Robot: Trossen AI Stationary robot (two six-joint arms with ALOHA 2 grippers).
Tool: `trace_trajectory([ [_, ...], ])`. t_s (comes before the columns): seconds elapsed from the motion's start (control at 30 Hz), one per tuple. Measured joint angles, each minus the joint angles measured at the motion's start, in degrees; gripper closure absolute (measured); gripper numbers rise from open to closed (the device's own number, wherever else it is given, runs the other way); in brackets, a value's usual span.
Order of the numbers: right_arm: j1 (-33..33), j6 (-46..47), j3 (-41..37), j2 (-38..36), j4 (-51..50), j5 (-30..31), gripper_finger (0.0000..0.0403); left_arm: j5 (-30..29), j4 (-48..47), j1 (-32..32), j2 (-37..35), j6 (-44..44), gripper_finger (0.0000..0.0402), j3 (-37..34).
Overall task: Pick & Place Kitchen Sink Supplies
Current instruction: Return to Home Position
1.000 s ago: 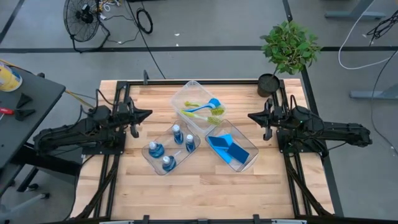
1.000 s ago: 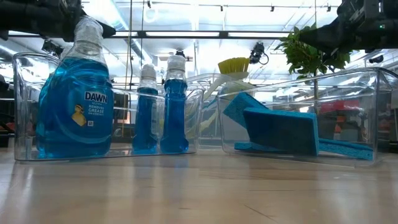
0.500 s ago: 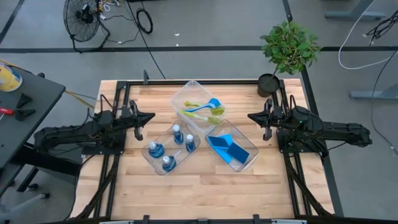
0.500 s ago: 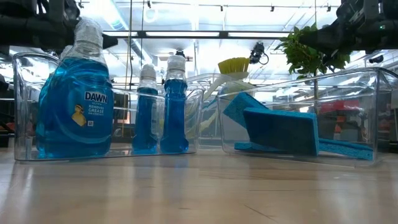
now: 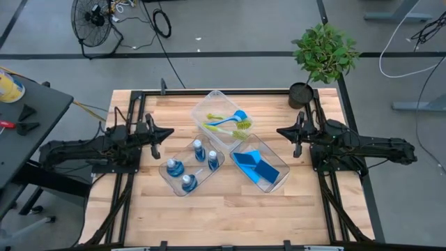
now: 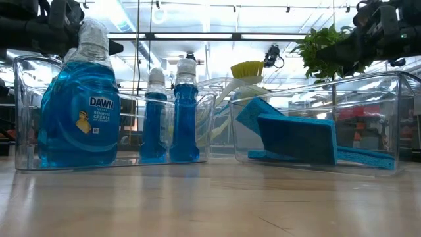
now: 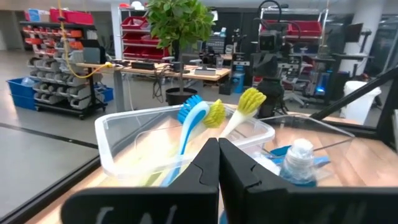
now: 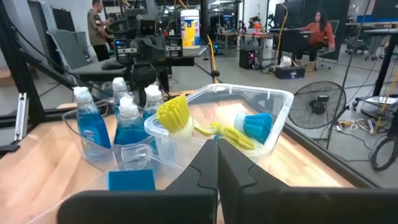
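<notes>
Already binned on the surface (image 5: 209,209): bottles (image 5: 173,167) upright near-left, sponges (image 5: 256,167) near-right, brushes (image 5: 226,123) far centre. Neck hold for the probably slick, weighty bottles; sponges soft, brushes stiff-handled. Parked at the sides, left gripper (image 5: 169,132) and right gripper (image 5: 280,131), pressed together in wrist views, hard to tell from above.

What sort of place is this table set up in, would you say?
Probably a robotics lab or workshop: racks of parts bins stand in the background, with a floor fan and loose cables on the floor.
</notes>
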Motion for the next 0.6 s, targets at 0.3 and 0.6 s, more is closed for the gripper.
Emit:
trace_trajectory([
  [0.3,0.0,0.0,0.0,0.0,0.3,-2.1,0.0403,-1.3,0.4,-1.1,-0.1,0.6,0.0400,0.0],
  [0.6,0.0,0.4,0.0,0.0,2.3,-4.2,0.0403,-1.7,0.1,-0.9,-0.2,1.7,0.0369,-0.1],
])
